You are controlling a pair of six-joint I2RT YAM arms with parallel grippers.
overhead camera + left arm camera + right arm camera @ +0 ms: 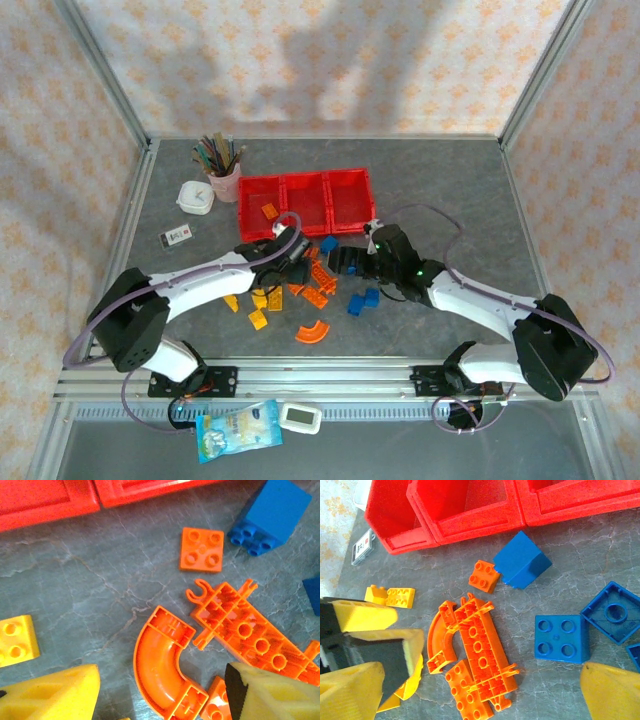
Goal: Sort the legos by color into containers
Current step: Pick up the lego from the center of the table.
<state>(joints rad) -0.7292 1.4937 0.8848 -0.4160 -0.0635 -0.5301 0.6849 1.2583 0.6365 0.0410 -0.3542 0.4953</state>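
Grey stone-patterned worktop (pixel 450 180), fenced by wallpapered panels, carries everything. Most of the legos (pixel 315 280) lie loose just in front of the red bins (pixel 305 200) in a mixed scatter of orange, blue and yellow. One orange brick (pixel 269 211) already sits in the bin at the left end of the row.

Closest to being picked is a curved orange arch (pixel 160 665), lying on the worktop in front of the bins and touching a long orange plate (pixel 245 630). The left hand (pixel 161 680) hangs over it with its pads spread to either side, open and gripping nothing. The right hand (pixel 482 672) is spread wide and empty too, above the blue bricks. A blue cube (pixel 522 560) sits between it and the bins.

These pieces look light, rigid and smooth-sided, so they should neither crush nor flex, but a skewed pinch could squirt one out. The arch is probably best pinched across its width near a squared end. The thin plate offers little edge, and the cube offers flat, parallel faces.

A yellow brick (pixel 15 640) lies left of the arch. A pink cup (pixel 225 180) of pencils and a white box (pixel 195 197) stand left of the bins.
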